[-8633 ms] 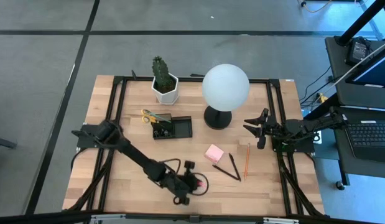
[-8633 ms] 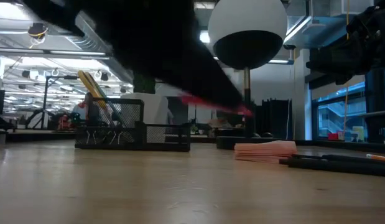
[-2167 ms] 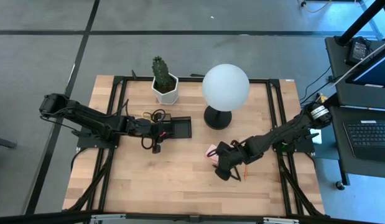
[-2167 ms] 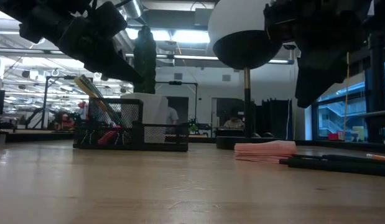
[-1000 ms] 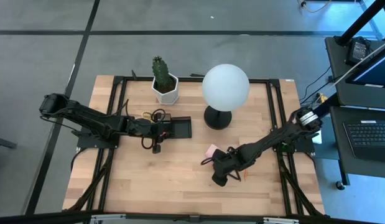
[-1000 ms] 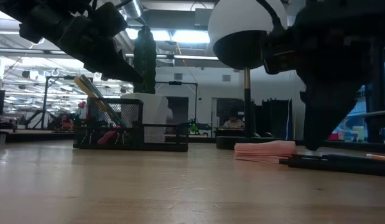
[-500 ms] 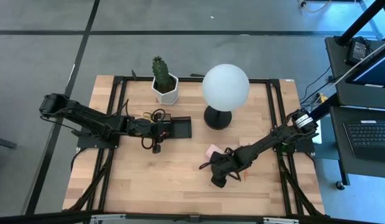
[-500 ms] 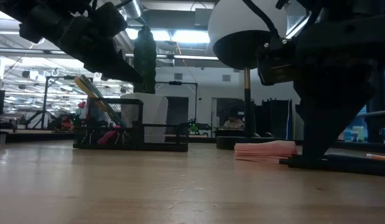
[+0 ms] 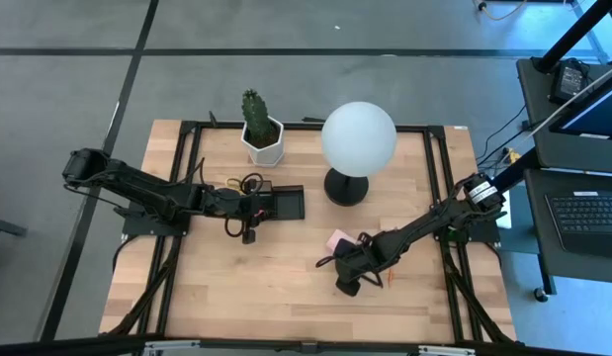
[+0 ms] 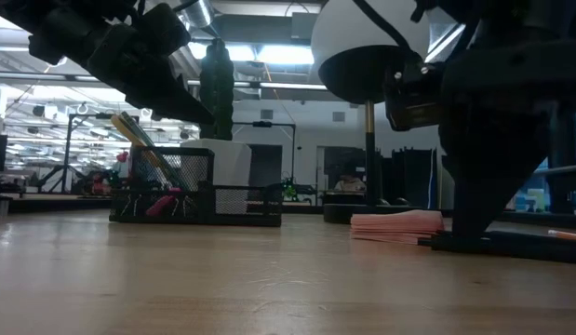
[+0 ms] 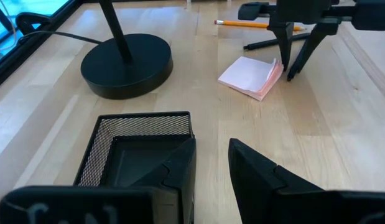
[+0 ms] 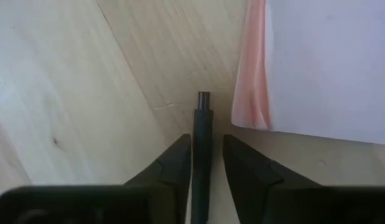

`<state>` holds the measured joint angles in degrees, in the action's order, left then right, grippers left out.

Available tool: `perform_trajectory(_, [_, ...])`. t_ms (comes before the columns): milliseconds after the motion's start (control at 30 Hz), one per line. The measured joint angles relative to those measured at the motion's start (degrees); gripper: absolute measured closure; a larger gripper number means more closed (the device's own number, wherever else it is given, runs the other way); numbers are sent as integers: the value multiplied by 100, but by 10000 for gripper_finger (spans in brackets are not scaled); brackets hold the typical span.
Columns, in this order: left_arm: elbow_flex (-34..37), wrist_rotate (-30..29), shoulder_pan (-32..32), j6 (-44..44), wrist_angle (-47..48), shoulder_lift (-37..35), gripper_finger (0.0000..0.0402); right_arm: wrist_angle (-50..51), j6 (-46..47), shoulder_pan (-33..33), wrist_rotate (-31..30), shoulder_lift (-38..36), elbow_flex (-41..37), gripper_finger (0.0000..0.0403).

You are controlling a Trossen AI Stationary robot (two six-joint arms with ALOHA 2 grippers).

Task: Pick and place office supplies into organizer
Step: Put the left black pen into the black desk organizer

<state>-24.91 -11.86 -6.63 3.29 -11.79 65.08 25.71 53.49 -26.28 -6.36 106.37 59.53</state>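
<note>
The black mesh organizer (image 9: pixel 281 203) stands on the table's left half with yellow-handled scissors (image 9: pixel 236 184) upright in it and a small pink piece (image 10: pixel 160 205) inside. My left gripper (image 11: pixel 212 168) hovers open above the organizer (image 11: pixel 139 146). The pink sticky-note pad (image 9: pixel 335 240) lies flat right of centre, beside black pens (image 10: pixel 511 247) and an orange pencil (image 11: pixel 254 25). My right gripper (image 12: pixel 204 162) has come down just near of the pad (image 12: pixel 329 68). It is open, with one finger on each side of a black pen (image 12: pixel 202 124). My right gripper points down from above, and its fingers (image 12: pixel 176 165) stand astride the black pen close to its end (image 12: pixel 203 99). The pen lies flat on the table and runs between the fingers. Whether the pads touch it, I cannot tell.
The white globe lamp (image 9: pixel 358 138) stands on its black base (image 9: pixel 345 186) just beyond the pad. The cactus in its white pot (image 9: pixel 258 129) stands behind the organizer. Bare wood (image 9: pixel 256 287) stretches along the near edge. The pencil (image 10: pixel 567 235) lies right of the pens.
My right gripper has moved down and toward the table's left. Its fingers have gone from high above the table's right side to the table surface at the pen's end. My left arm has moved up and across to above the organizer.
</note>
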Motion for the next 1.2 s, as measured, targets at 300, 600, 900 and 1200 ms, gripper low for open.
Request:
perform_trajectory(300, [0,0,0,-1,1,0,313,55,-22,2,-4,9,-7,346])
perform_trajectory(600, [0,-31,0,-2,1,0,313,59,-81,-7,-168,15,-7,349])
perform_trajectory(900, [0,-44,0,-2,0,0,313,-121,-194,-7,-176,-51,-17,359])
perform_trajectory(1200, [0,-44,0,-2,0,0,313,-253,-369,-2,-151,-153,-31,379])
